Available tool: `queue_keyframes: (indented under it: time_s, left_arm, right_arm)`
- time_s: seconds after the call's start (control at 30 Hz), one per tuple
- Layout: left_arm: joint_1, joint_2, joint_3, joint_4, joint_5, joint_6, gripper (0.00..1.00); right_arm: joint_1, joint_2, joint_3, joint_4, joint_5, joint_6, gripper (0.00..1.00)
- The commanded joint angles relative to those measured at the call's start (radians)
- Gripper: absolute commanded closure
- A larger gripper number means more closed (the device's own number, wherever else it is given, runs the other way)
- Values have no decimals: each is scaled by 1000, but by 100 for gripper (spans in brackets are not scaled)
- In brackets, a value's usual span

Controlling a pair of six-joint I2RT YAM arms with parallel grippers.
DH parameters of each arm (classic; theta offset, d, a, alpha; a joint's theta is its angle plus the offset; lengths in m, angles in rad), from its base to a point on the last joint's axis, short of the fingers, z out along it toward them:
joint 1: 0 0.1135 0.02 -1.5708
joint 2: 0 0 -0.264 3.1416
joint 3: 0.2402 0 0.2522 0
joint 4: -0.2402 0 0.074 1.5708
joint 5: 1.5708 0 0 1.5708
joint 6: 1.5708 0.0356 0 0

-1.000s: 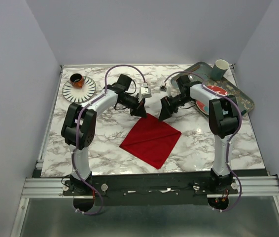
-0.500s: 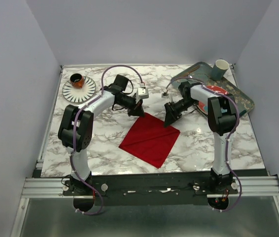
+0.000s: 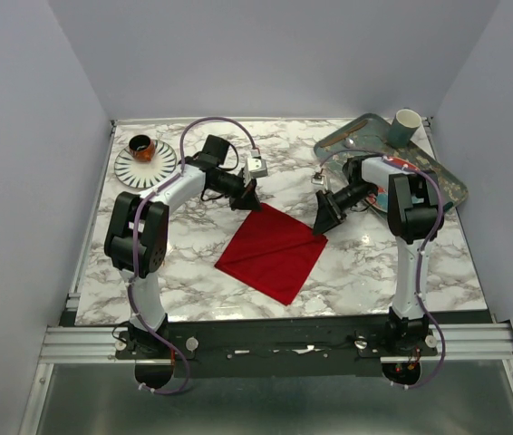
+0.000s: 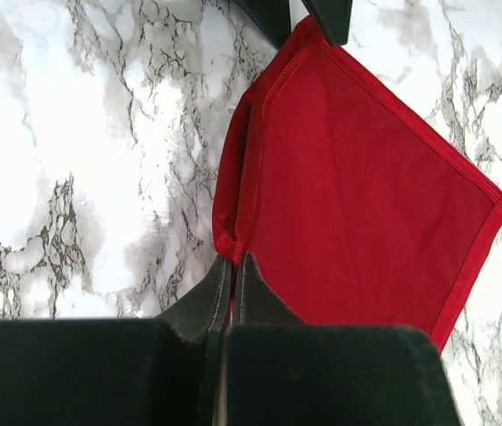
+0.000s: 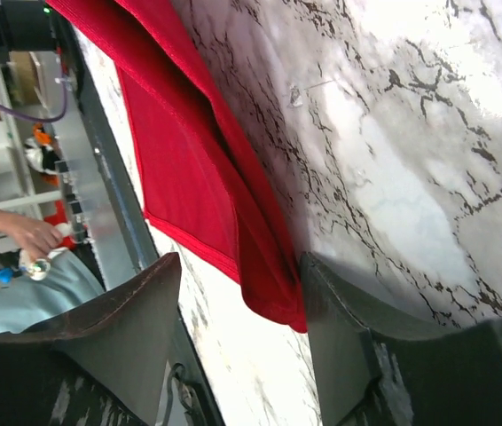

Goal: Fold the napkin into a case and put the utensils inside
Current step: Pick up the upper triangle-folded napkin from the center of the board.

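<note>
a white bench (image 3: 365, 267) veined in grey marble carries a dark green tray (image 3: 438, 165), set askew at the far right corner. a pale cup (image 3: 406, 127) stands upright in the tray's far corner. a round red patterned plate (image 3: 404, 166) lies flat in the tray, nearer than the pale cup and partly hidden. well left of the tray, at the other far corner, lies a round striped plate (image 3: 161, 169), black on white. a small brown cup (image 3: 141, 146) sits on its far part. well nearer than the tray, a metal rail (image 3: 84, 343) runs along the near edge. plain grey walls (image 3: 266, 54) rise behind the tray and at both sides.
</note>
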Motion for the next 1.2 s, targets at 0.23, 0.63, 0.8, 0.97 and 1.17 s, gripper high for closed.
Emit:
queue_keyframes:
  time_s: [0.23,0.63,0.8,0.97,1.17]
  left_arm:
    - [26,-20,6,19,-5,-4,100]
    - [38,-23,-5,53,-3,-44,100]
    - [41,-29,7,35,5,-44,100]
    - [47,-59,30,-31,11,-10,100]
    - [57,-128,42,-96,11,67,100]
  right_arm:
    - [-9,78,10,-57,-45,5,46]
    - [-14,82,12,-42,-66,37,74]
    - [-14,72,30,-86,-80,-1,99]
    - [-14,-13,17,-80,-59,-27,99]
    - [-14,-154,-25,25,39,5,99]
